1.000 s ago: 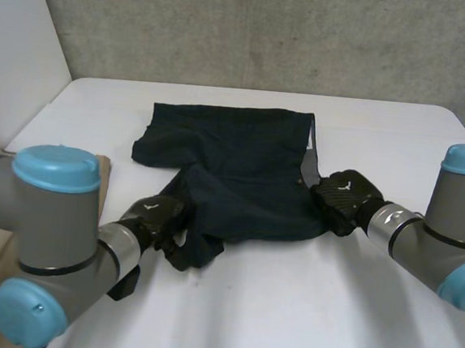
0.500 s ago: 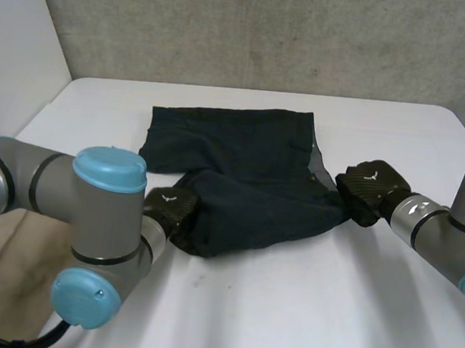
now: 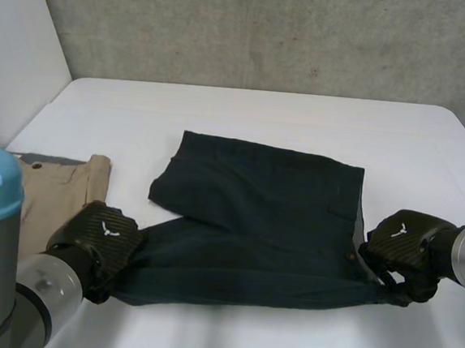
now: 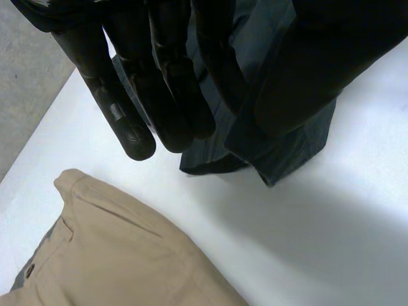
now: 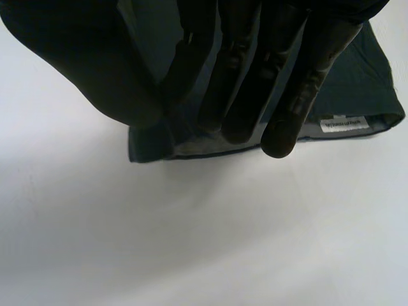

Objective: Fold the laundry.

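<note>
The white counter (image 3: 287, 114) carries a pair of dark blue shorts (image 3: 261, 217), with the near edge held up off the counter between the two sets of fingers and drawn into a long taut band, which looks like a stretch to smooth the cloth for a fold. Just beside the left hand's fingertips lie khaki trousers (image 3: 60, 191), apart from the shorts, probably waiting their turn or already dealt with. The left hand (image 3: 100, 240) has one end of that near edge: its fingers (image 4: 137, 121) run nearly straight and nip the bunched cloth against the thumb. The right hand (image 3: 401, 246) takes the opposite end at the waistband corner, again pinching cloth between thumb and straight fingers (image 5: 287, 95). A small white label (image 5: 344, 123) shows inside the waistband just beyond those fingertips.
</note>
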You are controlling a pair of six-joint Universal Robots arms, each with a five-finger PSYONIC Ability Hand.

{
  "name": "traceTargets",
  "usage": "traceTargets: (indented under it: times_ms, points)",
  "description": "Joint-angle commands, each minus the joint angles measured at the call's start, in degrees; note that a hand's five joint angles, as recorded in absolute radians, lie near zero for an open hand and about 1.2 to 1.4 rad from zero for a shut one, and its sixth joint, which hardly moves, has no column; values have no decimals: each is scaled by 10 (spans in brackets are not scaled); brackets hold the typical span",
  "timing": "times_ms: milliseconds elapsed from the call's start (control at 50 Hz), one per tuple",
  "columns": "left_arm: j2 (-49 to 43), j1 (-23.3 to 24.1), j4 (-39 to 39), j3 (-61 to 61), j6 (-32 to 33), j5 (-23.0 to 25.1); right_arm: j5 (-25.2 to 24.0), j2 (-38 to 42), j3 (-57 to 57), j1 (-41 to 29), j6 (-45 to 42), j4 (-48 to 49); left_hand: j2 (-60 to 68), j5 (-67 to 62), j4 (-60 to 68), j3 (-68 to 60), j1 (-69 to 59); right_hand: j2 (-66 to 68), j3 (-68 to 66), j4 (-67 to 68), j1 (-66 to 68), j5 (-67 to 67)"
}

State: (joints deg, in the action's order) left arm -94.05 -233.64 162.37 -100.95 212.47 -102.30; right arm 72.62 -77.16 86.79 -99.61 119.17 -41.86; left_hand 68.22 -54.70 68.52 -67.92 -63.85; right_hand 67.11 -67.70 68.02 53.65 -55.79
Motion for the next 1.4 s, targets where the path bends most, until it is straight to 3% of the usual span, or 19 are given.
traceTargets:
  times_ms: [20, 140, 300, 420, 440, 460, 520, 560, 600, 680, 760, 920, 1060, 1240, 1400]
  points:
    - [-93, 1, 144, 86, 6, -2, 43, 102, -64, -13, 83, 121, 118, -153, 115, -121, -161, 129, -123, 120, 264, -142]
    - [-234, -11, 254, 227, 46, 0, 95, 167, -161, -54, 138, 201, 118, -153, 115, -121, -161, 129, -123, 120, 264, -142]
    - [-404, -44, 379, 397, 122, -3, 108, 257, -265, -69, 171, 338, 118, -153, 115, -121, -161, 129, -123, 120, 264, -142]
    - [-480, -52, 396, 479, 131, -7, 128, 317, -318, -91, 178, 365, 118, -153, 115, -121, -161, 129, -123, 120, 264, -142]
    - [-482, -52, 394, 479, 131, -7, 132, 317, -318, -93, 180, 362, 118, -153, 115, -121, -161, 129, -123, 120, 264, -142]
    - [-482, -50, 393, 473, 129, -7, 135, 312, -314, -95, 193, 354, 118, -153, 115, -121, -161, 6, 0, -3, 141, -19]
    - [-480, -47, 393, 458, 128, -6, 135, 298, -305, -95, 238, 335, 118, -153, 115, -121, -161, -196, 202, -205, -62, 183]
    - [-461, -41, 393, 431, 126, -4, 127, 268, -310, -81, 314, 291, 118, -153, 115, -121, -161, -351, 357, -360, -217, 338]
    - [-446, -38, 393, 420, 124, -4, 117, 245, -315, -70, 350, 259, 118, -153, 115, -121, -161, -353, 359, -362, -219, 340]
    - [-422, -31, 396, 384, 126, -2, 51, 193, -342, -55, 416, 175, 118, -153, 115, -121, -161, -368, 374, -377, -234, 355]
    - [-414, -25, 396, 370, 124, -3, 18, 174, -363, -43, 431, 125, 118, -153, 115, -121, -161, -378, 384, -388, -244, 365]
    - [-403, -25, 397, 346, 123, -3, 5, 149, -350, -39, 433, 57, 118, -153, 115, -121, -161, -382, 388, -391, -247, 369]
    - [-394, -30, 397, 341, 118, -3, 15, 198, -342, -45, 452, 70, 118, -153, 115, -121, -161, -382, 388, -391, -247, 369]
    - [-392, -31, 400, 342, 118, -1, 95, 289, -371, -50, 466, 217, 118, -153, 115, -121, -161, -377, 383, -386, -242, 364]
    - [-393, -33, 419, 349, 120, 0, 103, 365, -453, -63, 472, 217, 118, -153, 115, -121, -161, -380, 386, -389, -246, 367]
